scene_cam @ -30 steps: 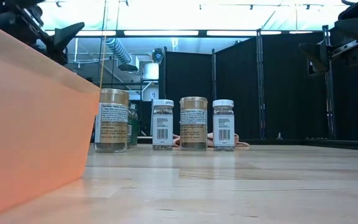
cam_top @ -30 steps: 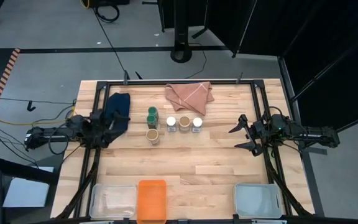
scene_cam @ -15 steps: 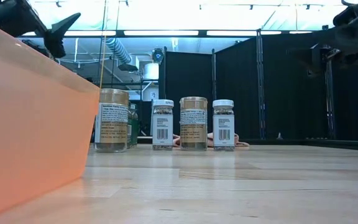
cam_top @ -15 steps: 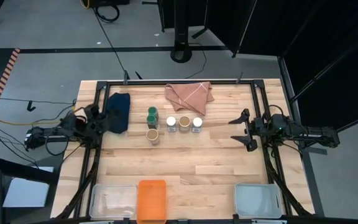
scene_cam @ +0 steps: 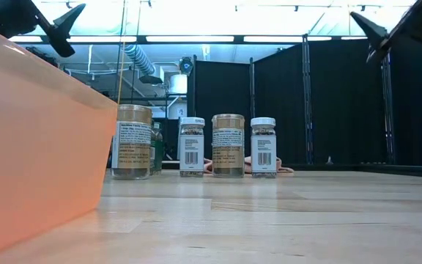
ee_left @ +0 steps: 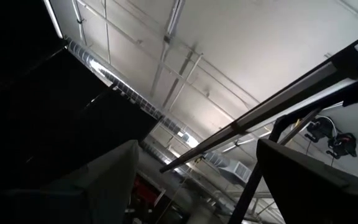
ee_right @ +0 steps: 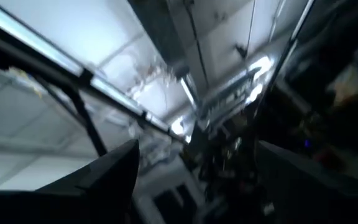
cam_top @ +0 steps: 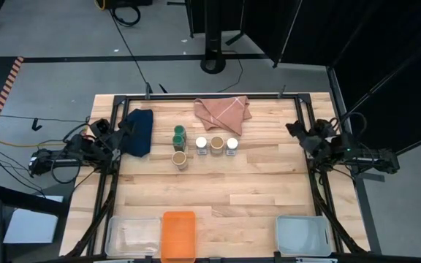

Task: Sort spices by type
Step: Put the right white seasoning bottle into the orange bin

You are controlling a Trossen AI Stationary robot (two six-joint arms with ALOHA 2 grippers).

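Six spice jars stand upright on their bases in the middle of the table. Two green-lidded jars [cam_top: 179, 135] stand one behind the other, and a tan-lidded jar [cam_top: 179, 157] stands just nearer. To their right runs a row: a white-lidded jar [cam_top: 201, 143], a tan-lidded jar [cam_top: 216, 143] and a white-lidded jar [cam_top: 232, 144]. My left gripper [cam_top: 119, 128] is open above the table's left side, beside the dark blue cloth [cam_top: 139, 131]. It points up at the ceiling. My right gripper [cam_top: 296, 131] is open above the right side, also tipped upward. Both are well away from the jars.
A pink folded cloth [cam_top: 223, 109] lies beyond the jars, near the far edge. Along the near edge stand a clear bin [cam_top: 132, 235], an orange bin [cam_top: 179, 235] and a light blue bin [cam_top: 303, 234]. A black frame rail [cam_top: 210, 98] borders the table. Bare wood lies between the jars and the bins.
Both grippers have drawn back from the table's middle toward their own sides and the far edge. Both have also risen and tipped upward. The jars and cloths have stayed put.
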